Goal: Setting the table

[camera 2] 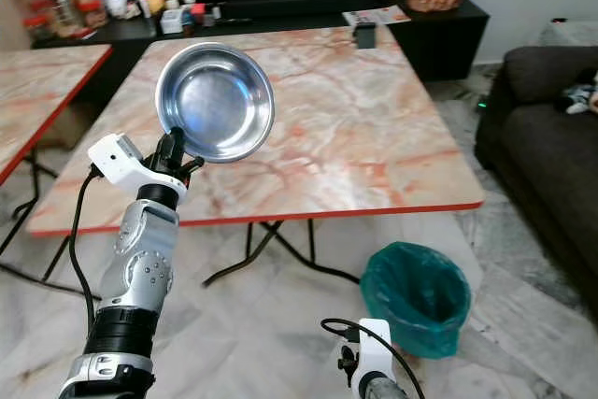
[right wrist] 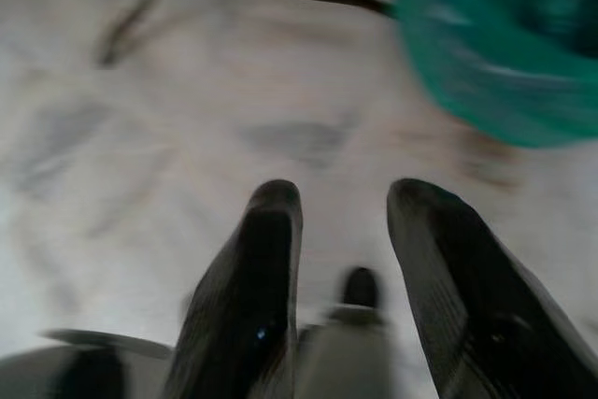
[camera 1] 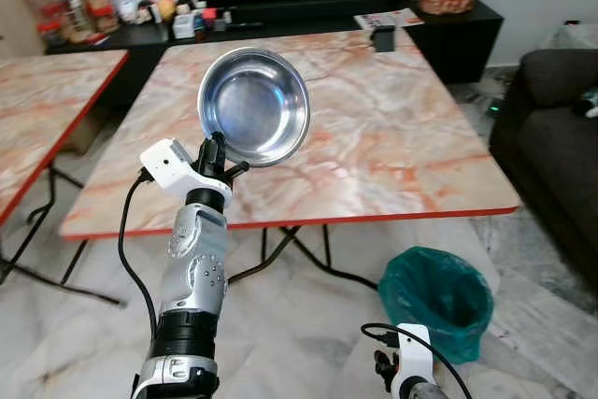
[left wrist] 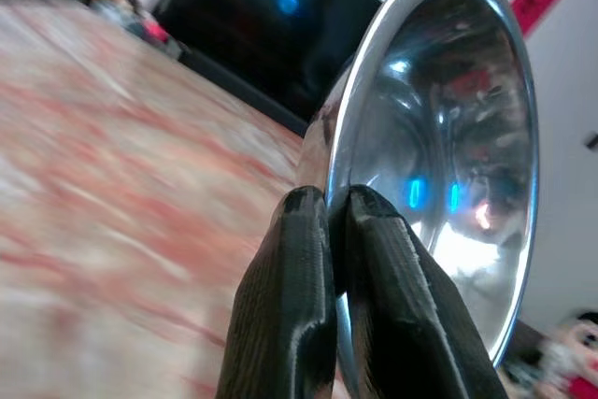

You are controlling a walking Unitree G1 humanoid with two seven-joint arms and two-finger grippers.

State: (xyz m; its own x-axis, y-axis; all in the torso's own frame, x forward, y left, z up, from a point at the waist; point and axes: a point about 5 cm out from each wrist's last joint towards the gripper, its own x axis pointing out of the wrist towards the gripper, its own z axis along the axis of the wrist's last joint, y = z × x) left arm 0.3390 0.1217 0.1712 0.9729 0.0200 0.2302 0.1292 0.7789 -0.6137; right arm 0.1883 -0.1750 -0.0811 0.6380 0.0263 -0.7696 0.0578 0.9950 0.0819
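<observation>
A shiny steel bowl (camera 1: 254, 106) is held up on its edge, its hollow facing me, above the near left part of the marble table (camera 1: 392, 137). My left gripper (camera 1: 216, 150) is shut on the bowl's lower rim; in the left wrist view the two black fingers (left wrist: 299, 306) pinch the rim of the bowl (left wrist: 448, 137). My right gripper (right wrist: 344, 207) hangs low over the tiled floor, open, with nothing between its fingers; its wrist (camera 1: 407, 362) shows at the bottom of the eye views.
A green bin (camera 1: 439, 298) stands on the floor by the table's near right corner. A second marble table (camera 1: 37, 109) is to the left, a dark sofa (camera 1: 561, 137) to the right. A black cabinet (camera 1: 280, 25) with jars and a TV runs behind.
</observation>
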